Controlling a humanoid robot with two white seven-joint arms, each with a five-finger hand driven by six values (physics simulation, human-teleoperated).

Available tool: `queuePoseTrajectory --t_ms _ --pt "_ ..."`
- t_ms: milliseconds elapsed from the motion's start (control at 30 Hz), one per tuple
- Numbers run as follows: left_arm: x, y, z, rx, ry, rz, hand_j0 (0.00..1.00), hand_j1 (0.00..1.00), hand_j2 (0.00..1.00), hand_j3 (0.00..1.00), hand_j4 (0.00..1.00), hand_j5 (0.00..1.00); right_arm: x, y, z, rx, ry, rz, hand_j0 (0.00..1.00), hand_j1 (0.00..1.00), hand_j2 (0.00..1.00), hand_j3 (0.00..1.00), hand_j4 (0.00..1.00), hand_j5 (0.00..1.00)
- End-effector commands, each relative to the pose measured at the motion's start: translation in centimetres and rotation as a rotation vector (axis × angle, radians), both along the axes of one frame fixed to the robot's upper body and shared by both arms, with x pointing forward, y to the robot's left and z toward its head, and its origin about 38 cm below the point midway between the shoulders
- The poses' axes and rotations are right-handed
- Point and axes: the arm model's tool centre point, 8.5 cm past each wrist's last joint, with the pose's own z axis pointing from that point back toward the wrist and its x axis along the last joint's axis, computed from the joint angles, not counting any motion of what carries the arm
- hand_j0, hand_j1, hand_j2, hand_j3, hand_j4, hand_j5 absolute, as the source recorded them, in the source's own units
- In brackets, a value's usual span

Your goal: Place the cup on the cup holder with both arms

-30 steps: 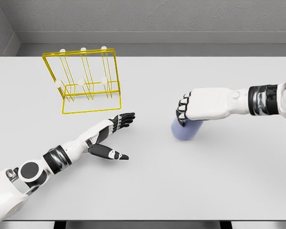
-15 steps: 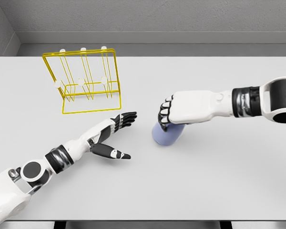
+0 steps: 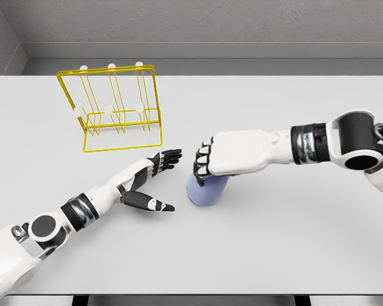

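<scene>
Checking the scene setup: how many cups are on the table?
1: a pale lavender-blue plastic cup near the table's centre, gripped from above by the right hand. None visible on the yellow wire rack.

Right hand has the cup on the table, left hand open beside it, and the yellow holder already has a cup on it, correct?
Not quite. The head view shows the holder bare. The right hand does grip the cup on the table, left hand open beside it.

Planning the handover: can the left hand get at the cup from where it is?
Probably yes. The left hand lies open beside the cup with only bare table between them, though the right hand covers the cup's top, leaving just its lower side free.
</scene>
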Motion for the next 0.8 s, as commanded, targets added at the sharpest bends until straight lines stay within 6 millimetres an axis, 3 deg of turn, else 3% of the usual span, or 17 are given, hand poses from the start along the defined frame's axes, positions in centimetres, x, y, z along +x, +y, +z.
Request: queuePoseTrajectory --t_ms 0,167,300,333,400,500,533,633,733,767 --pt "0.1 0.0 0.0 -0.003 0.002 0.003 1.0 1.0 1.0 1.0 1.0 1.0 0.0 0.1 0.0 0.004 0.001 -0.001 1.0 1.0 1.0 1.0 1.0 1.0" --pt "0.2 0.1 -0.1 -0.003 0.003 0.01 1.0 1.0 1.0 1.0 1.0 1.0 0.5 -0.6 1.1 0.021 -0.026 -0.025 1.0 1.0 1.0 1.0 1.0 1.0" --pt "0.5 0.6 -0.4 0.003 0.008 0.026 1.0 1.0 1.0 1.0 1.0 1.0 1.8 -2.8 6.0 0.139 -0.103 -0.097 1.0 1.0 1.0 1.0 1.0 1.0" --pt "0.5 0.4 -0.4 0.0 0.009 0.025 1.0 1.0 1.0 1.0 1.0 1.0 1.8 -3.5 6.7 0.179 -0.089 -0.109 1.0 1.0 1.0 1.0 1.0 1.0" --pt "0.5 0.5 -0.5 0.001 0.01 0.027 1.0 1.0 1.0 1.0 1.0 1.0 1.8 -7.4 8.1 0.285 -0.075 -0.202 1.0 1.0 1.0 1.0 1.0 1.0" --pt "0.6 0.1 -0.4 -0.009 0.009 0.024 1.0 1.0 1.0 1.0 1.0 1.0 0.1 -15.7 7.9 0.497 -0.045 -0.414 1.0 1.0 1.0 1.0 1.0 1.0" --pt "0.6 -0.2 -0.4 -0.012 0.009 0.021 1.0 1.0 1.0 1.0 1.0 1.0 -0.5 -17.2 8.0 0.554 -0.026 -0.44 1.0 1.0 1.0 1.0 1.0 1.0" --pt "0.6 -1.1 -0.5 -0.016 0.027 0.015 1.0 1.0 1.0 1.0 1.0 1.0 -1.7 -17.6 4.9 0.619 0.108 -0.454 1.0 1.0 1.0 1.0 1.0 1.0" --pt "0.5 -2.2 -0.6 -0.025 0.041 0.005 1.0 1.0 1.0 1.0 1.0 1.0 -1.4 -17.4 3.7 0.663 0.137 -0.469 1.0 1.0 1.0 1.0 1.0 1.0" --pt "0.5 -2.5 -0.5 -0.031 0.042 0.003 1.0 1.0 1.0 1.0 1.0 1.0 -1.0 -18.3 1.9 0.681 0.176 -0.519 1.0 1.0 1.0 1.0 1.0 1.0"
